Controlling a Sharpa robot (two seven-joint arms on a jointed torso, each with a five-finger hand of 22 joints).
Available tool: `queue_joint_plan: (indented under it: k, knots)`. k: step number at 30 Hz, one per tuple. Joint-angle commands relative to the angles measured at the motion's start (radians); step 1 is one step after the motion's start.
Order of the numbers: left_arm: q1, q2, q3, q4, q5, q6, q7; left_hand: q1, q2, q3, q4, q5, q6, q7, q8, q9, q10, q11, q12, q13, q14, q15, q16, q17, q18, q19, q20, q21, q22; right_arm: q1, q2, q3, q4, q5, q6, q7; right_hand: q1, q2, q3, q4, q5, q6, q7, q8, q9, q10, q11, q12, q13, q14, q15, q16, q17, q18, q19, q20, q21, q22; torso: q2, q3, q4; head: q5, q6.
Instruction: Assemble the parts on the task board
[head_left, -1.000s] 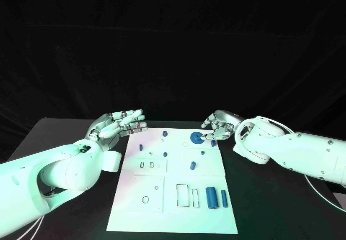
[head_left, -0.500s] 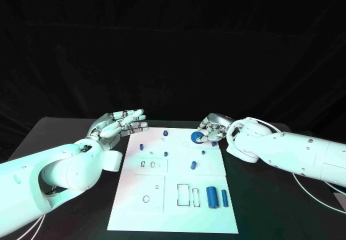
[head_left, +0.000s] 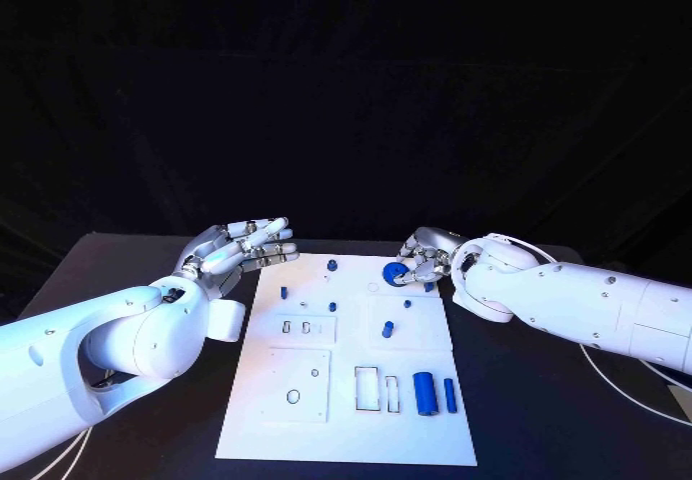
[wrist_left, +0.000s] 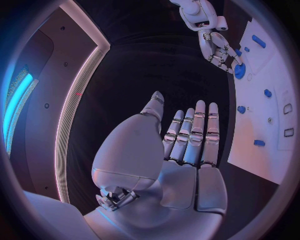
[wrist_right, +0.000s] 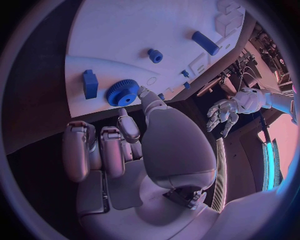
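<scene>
- You have the black table (head_left: 130, 270) under both hands, showing dark beside each.
- Beyond the hands you see a black curtain (head_left: 346, 120).

Both arms are chunky glossy white shells, rounded like big capsules, with a fat cuff at each wrist. The left arm (head_left: 116, 345) has a few tiny dark screw dots on its shell and thin pale cables hanging under it near the elbow. The right arm (head_left: 591, 305) has a thin white cable looping over the wrist cuff and another trailing off below it. The left hand (head_left: 238, 245) and right hand (head_left: 428, 256) are silver metal, segmented fingers with darker gaps between the segments, smooth rounded palm covers
</scene>
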Motion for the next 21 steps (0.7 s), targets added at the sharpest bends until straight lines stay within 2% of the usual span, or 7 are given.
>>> queue_joint_plan:
  k: [1,9,18,21]
  knots:
    - [0.001,0.001,0.001,0.0,0.002,0.021,0.005,0.001,0.009,0.003,-0.006,0.005,0.002,0.051,0.004,0.002,-0.008,0.001,0.003,0.001,-0.004,0.003,0.0,-0.001,0.007,0.004,0.0,-0.003,-0.001,-0.001,0.002,0.0,-0.008,-0.041,0.004,-0.005,0.008,0.001,-0.005,0.004,0.006,-0.005,-0.001,0.003,0.001,0.0,0.004,0.005,0.001,0.094,0.007,0.004,0.219,-0.016,0.005,0.004,0.003,0.08,0.0,0.0005,0.0011,0.0,-0.002]
    - [0.001,0.001,0.001,-0.002,0.002,0.02,0.003,0.001,0.009,0.003,-0.006,0.005,0.002,0.051,0.004,0.002,-0.008,0.001,0.003,0.001,-0.004,0.003,0.0,-0.001,0.007,0.004,0.0,-0.003,-0.001,-0.001,0.009,0.0,-0.017,-0.048,0.007,-0.001,0.01,0.003,-0.004,0.004,0.007,-0.004,-0.001,0.005,0.001,0.0,0.004,0.006,0.002,0.094,0.007,0.004,0.219,-0.016,0.005,0.004,0.003,0.081,0.001,0.0007,-0.0015,0.002,-0.005]
    - [0.001,0.004,0.001,-0.004,0.002,0.022,0.001,0.001,0.009,0.003,-0.006,0.005,0.002,0.051,0.004,0.002,-0.008,0.001,0.003,0.001,-0.004,0.003,0.0,-0.001,0.007,0.004,0.0,-0.003,-0.001,-0.004,0.021,0.0,-0.032,-0.05,0.019,0.003,0.017,0.008,-0.002,0.005,0.005,0.002,-0.002,0.012,0.004,-0.002,0.003,0.007,0.003,0.094,0.007,0.004,0.219,-0.016,0.004,0.005,0.003,0.081,0.001,0.0014,0.0002,0.002,-0.009]
    - [0.001,0.004,0.001,-0.004,0.002,0.023,0.001,0.001,0.009,0.003,-0.006,0.005,0.002,0.051,0.004,0.002,-0.008,0.001,0.003,0.001,-0.004,0.003,0.0,-0.001,0.007,0.004,0.0,-0.003,-0.001,-0.005,0.023,0.0,-0.035,-0.05,0.022,0.004,0.018,0.009,-0.002,0.005,0.005,0.003,-0.003,0.014,0.005,-0.002,0.003,0.007,0.004,0.094,0.007,0.004,0.22,-0.016,0.004,0.005,0.003,0.082,0.0,0.0011,-0.001,0.003,-0.01]
